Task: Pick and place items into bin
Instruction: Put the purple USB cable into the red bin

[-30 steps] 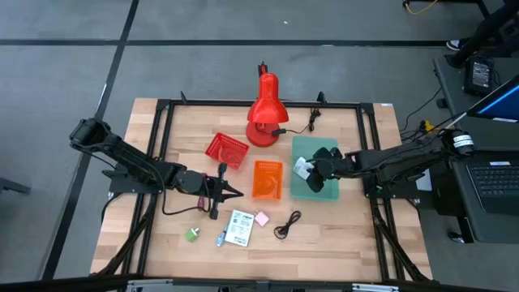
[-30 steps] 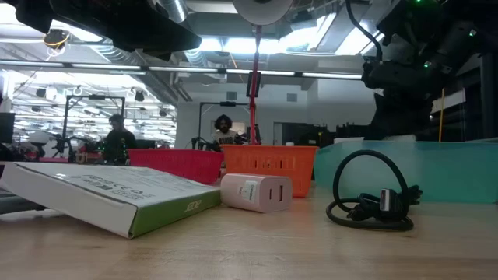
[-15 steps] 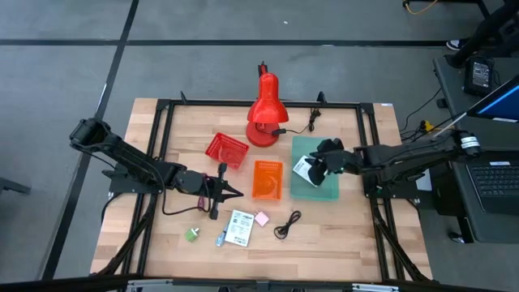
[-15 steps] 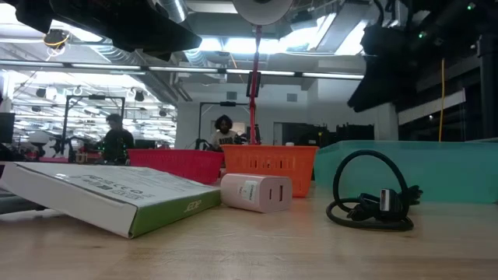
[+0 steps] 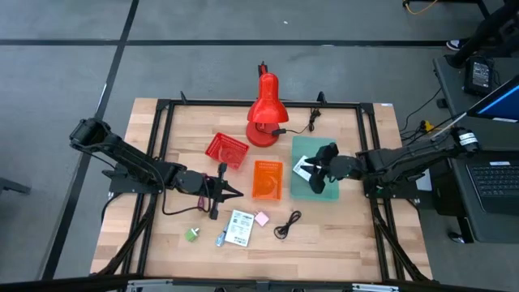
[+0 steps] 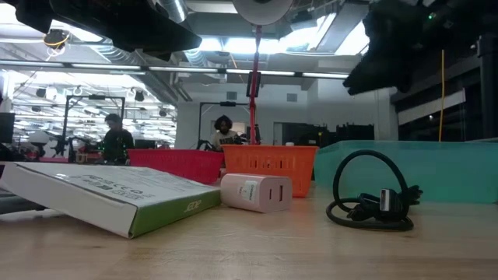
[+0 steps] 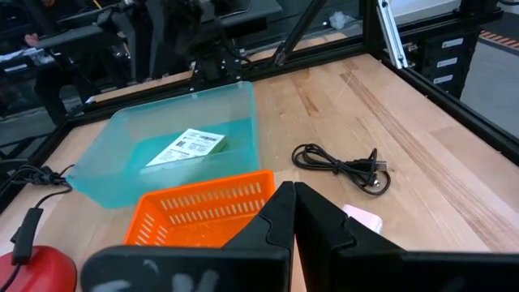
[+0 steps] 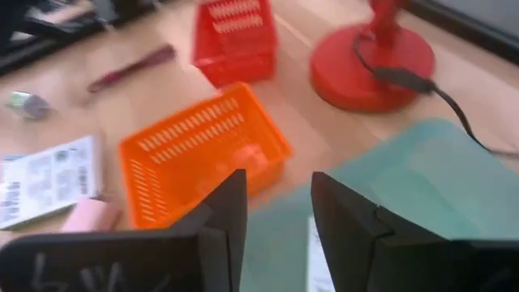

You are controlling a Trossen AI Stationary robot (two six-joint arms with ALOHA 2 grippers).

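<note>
Hovering above the translucent teal plastic bin [image 5: 315, 177], our right gripper [image 5: 318, 169] is holding its fingers [image 8: 217, 219] apart with nothing between them. Inside that bin we are seeing one white printed flat packet [image 7: 189, 147] lying on the floor of the tub. The bin is sitting on the pale wooden surface [image 5: 340, 235], just beside the orange mesh plastic basket [image 5: 267, 179], which in turn is standing near the red mesh plastic basket [image 5: 226, 149] and the red desk lamp [image 5: 264, 113].

Our left gripper [image 5: 225, 191] is waiting well above the surface just beside the orange basket, its fingers [image 7: 316, 217] pressed together and holding nothing.

We are finding the other items loose on the near part of the surface: a second white printed flat packet [image 5: 239, 227], a pinkish-white cube [image 5: 262, 218] touching or nearly touching that packet's edge, a black coiled cable [image 5: 286, 224] near the cube, a tiny green cube [image 5: 191, 234] well apart toward the left arm, and a small bluish object [image 5: 220, 239] just beside the packet. A dark red cord [image 8: 133, 67] is lying near the red basket.
</note>
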